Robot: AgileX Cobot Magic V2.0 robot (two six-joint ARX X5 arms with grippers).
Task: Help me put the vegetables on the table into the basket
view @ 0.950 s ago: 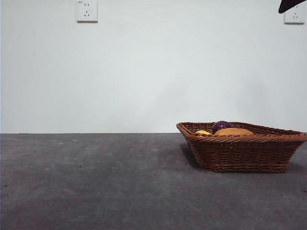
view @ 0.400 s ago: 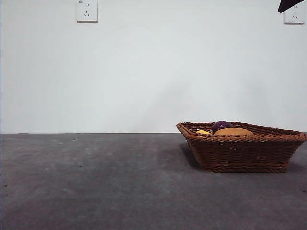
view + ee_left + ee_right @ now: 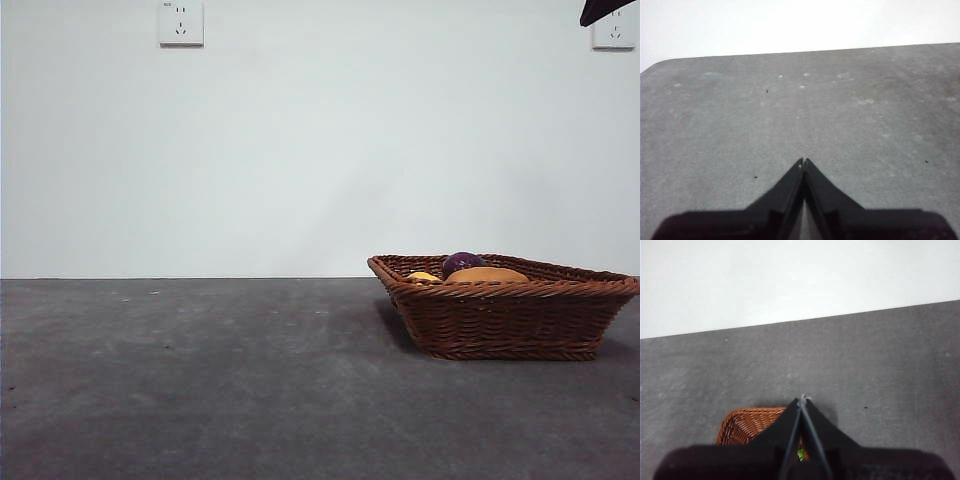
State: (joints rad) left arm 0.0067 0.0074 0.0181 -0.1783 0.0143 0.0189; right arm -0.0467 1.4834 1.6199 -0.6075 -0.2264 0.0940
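Observation:
The brown wicker basket (image 3: 510, 308) stands on the dark grey table (image 3: 200, 380) at the right. Inside it lie the tan potato (image 3: 487, 274), the dark purple ball (image 3: 462, 262) and the yellow-orange piece (image 3: 423, 276), all showing just above the rim. In the right wrist view a corner of the basket (image 3: 747, 424) shows under my right gripper (image 3: 803, 400), which is shut and empty, high above it. My left gripper (image 3: 803, 162) is shut and empty over bare table. A black arm tip (image 3: 605, 10) shows at the front view's top right corner.
Two wall sockets (image 3: 181, 22) sit on the white wall behind the table. The table's far edge (image 3: 790, 52) runs in front of the left gripper. The table left of the basket is bare grey surface.

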